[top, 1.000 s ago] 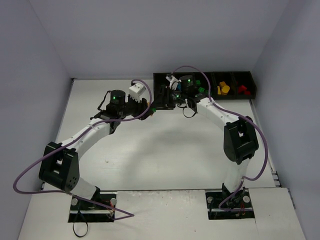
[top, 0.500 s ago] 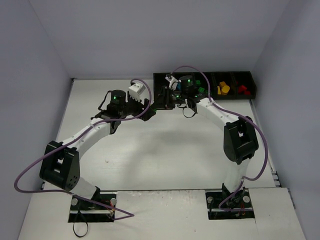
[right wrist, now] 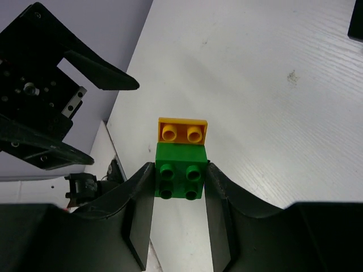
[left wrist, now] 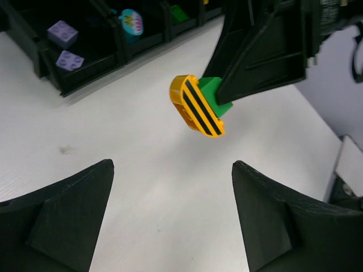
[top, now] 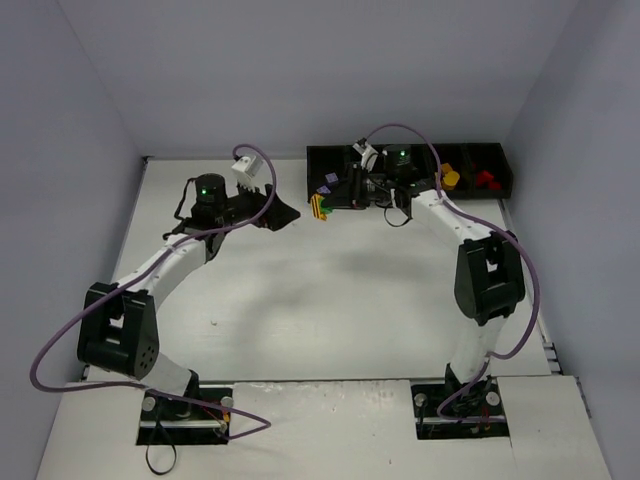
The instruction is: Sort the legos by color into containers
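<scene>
A green lego (right wrist: 180, 170) with a yellow-orange, black-striped lego (right wrist: 182, 131) stuck to its end hangs above the white table, just in front of the containers (top: 467, 165). My right gripper (right wrist: 180, 177) is shut on the green brick's two sides. In the top view the pair (top: 320, 207) sits at the tip of the right gripper (top: 332, 198). My left gripper (left wrist: 173, 170) stands open and empty, a short way left of the pair (left wrist: 195, 106). Lilac legos (left wrist: 62, 33) lie in the leftmost bin.
The black tray also holds a teal piece (left wrist: 131, 21), a green brick (left wrist: 180, 12), yellow bricks (top: 449, 178) and red bricks (top: 486, 179) in separate bins. Grey walls close in the table (top: 330, 290) on three sides.
My left gripper has opened, let go of the joined bricks and drawn back to the left. My right gripper has shut on the green brick and keeps the pair.
</scene>
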You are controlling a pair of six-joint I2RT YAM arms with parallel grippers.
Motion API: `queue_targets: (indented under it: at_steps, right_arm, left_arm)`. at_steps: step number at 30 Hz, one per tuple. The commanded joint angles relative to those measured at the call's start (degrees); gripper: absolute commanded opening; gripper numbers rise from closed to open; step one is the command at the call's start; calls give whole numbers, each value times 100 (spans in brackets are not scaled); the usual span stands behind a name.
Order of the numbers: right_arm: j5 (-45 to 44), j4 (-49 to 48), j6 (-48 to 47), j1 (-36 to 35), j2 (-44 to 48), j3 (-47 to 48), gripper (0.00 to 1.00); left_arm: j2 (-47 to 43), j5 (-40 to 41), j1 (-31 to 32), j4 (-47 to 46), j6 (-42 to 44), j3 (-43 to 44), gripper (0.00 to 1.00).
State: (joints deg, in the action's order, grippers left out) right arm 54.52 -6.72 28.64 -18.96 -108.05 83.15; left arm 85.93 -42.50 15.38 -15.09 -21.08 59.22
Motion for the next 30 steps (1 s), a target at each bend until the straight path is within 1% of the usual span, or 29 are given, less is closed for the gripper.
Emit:
queue_targets:
  at_steps: [1,3,5,8,12,15,16,17,21,23,28,30]
  right_arm:
    - [612,-461,-263,50,539,350,0]
    - [831,-532,-298,50,574,359,0]
    - [989,-725,-298,50,618,342,0]
    - [1236,-909,-280,50,671,316,0]
    - [1491,-1050,-289,33,706,307,0]
    - [1579,-1085,-298,7,706,307,0]
    - [1631,-1094,-307,-20,715,307,0]
    - [1649,-1103,-333,-37,715,315,0]
    - [1693,-1103,-377,-90,706,307,0]
    - [1720,-1112,-377,-99,706,298,0]
    - [1772,-1103,-438,-125,724,298,0]
    - [1764,-1112,-447,-125,715,280,0]
  left_arm:
    - [-7,-1389,-123,-890,-432,203,77]
    - [116,-1707,-123,-899,-554,335,76]
    - [275,-2093,-123,-1170,-756,432,74]
    - [459,-2376,-114,-1733,-1169,467,72]
    - [591,-2473,-105,-2391,-1643,494,69]
    - [670,-2543,-105,-2779,-2021,511,64]
    - [705,-2561,-96,-3058,-2118,503,62]
    - [723,-2588,-96,-3192,-2320,511,58]
    - [855,-2667,-105,-3832,-2751,503,53]
    - [916,-2693,-88,-4018,-2979,520,51]
    - [1075,-2728,-61,-4344,-3227,564,47]
    - [1119,-2737,-52,-4414,-3288,599,43]
